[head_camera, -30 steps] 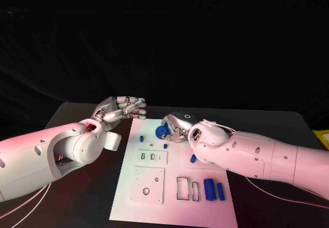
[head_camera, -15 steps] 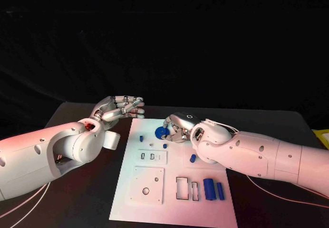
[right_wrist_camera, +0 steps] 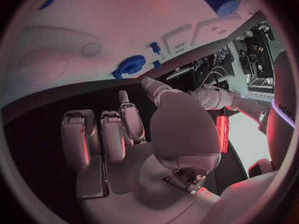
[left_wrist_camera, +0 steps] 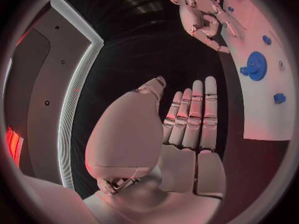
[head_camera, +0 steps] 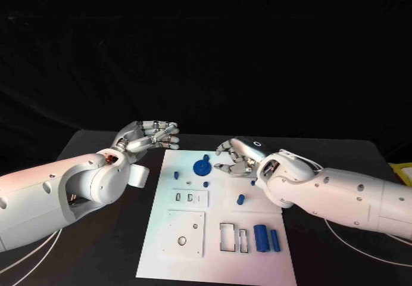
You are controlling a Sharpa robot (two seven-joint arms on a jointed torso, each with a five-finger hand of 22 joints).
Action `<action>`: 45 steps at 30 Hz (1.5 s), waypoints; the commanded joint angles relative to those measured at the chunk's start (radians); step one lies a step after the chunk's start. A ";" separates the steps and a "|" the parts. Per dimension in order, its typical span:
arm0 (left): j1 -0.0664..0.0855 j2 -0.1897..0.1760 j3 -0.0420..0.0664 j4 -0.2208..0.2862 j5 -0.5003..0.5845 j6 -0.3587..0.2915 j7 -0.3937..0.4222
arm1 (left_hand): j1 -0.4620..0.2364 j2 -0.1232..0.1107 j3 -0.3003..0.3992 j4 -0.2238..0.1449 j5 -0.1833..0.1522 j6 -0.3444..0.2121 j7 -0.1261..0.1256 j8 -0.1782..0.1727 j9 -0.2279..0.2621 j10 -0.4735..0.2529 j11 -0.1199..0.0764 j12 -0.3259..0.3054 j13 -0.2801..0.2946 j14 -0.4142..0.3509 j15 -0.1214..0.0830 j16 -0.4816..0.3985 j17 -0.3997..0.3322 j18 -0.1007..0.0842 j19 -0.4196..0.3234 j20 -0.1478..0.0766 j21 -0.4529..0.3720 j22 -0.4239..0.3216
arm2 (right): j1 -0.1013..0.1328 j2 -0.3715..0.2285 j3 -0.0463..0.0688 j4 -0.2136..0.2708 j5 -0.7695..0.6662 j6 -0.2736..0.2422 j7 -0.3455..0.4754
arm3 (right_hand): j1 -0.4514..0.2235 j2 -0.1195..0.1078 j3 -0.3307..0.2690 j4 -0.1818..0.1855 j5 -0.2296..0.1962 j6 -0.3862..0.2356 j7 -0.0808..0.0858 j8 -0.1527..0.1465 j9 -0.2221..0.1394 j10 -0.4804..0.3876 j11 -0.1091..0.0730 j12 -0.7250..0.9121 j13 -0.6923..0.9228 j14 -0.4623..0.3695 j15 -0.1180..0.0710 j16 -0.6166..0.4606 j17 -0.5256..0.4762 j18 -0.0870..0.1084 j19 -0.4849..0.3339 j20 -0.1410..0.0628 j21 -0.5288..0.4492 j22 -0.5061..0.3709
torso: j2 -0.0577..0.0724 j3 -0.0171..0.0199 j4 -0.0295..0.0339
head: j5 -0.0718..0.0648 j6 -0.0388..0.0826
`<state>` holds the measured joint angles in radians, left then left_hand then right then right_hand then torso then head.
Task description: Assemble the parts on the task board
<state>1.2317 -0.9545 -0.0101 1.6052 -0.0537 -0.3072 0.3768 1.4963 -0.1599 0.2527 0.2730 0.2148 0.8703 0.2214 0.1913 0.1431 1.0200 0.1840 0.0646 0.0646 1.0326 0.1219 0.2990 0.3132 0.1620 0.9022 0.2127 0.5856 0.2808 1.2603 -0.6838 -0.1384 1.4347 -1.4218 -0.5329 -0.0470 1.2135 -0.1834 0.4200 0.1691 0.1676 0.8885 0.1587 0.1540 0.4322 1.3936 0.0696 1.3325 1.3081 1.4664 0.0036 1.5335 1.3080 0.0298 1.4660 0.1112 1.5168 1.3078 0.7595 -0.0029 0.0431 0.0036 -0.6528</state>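
no legible writing on the task board [head_camera: 219,250]; blue gear [head_camera: 202,167] apparently unmarked.

task board [head_camera: 193,235]: white | parts: blue, incl. gear [head_camera: 202,167] | tabletop [head_camera: 343,152]: black | robot hands: silver | arms: white
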 commanded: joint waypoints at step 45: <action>0.000 0.016 0.000 -0.010 0.003 0.032 0.005 | 0.001 -0.006 0.005 -0.003 -0.006 -0.003 0.017 -0.002 0.000 -0.003 -0.004 0.001 0.002 -0.007 0.001 -0.008 0.004 0.017 -0.013 -0.001 0.007 0.002 | -0.057 -0.217 0.001 -0.063 0.290 0.125 0.170 | 0.096 -0.030 0.016 -0.086 -0.005 0.008 0.006 -0.022 -0.008 -0.010 0.007 -0.011 0.006 0.083 0.001 0.006 0.164 -0.005 0.038 0.001 -0.016 0.189 | -0.012 0.0147 -0.0162 | -0.032 -0.017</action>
<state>1.2309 -0.9392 -0.0104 1.5948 -0.0537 -0.2941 0.3766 1.4963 -0.1599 0.2527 0.2731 0.2148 0.8704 0.2215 0.1913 0.1433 1.0203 0.1841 0.0646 0.0654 1.0326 0.1219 0.2941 0.3164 0.1619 0.8949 0.2128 0.5896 0.2813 1.2044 -0.9030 -0.1374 1.3731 -1.1146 -0.4050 0.1333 1.3072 -0.2147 0.4333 0.0866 0.1570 0.8988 0.1623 0.1366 0.4248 1.3898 0.0734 1.3257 1.3076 1.4664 0.0036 1.5374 1.3076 0.0298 1.4660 0.1111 1.5063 1.3073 0.7467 0.0108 0.0274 -0.0293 -0.6681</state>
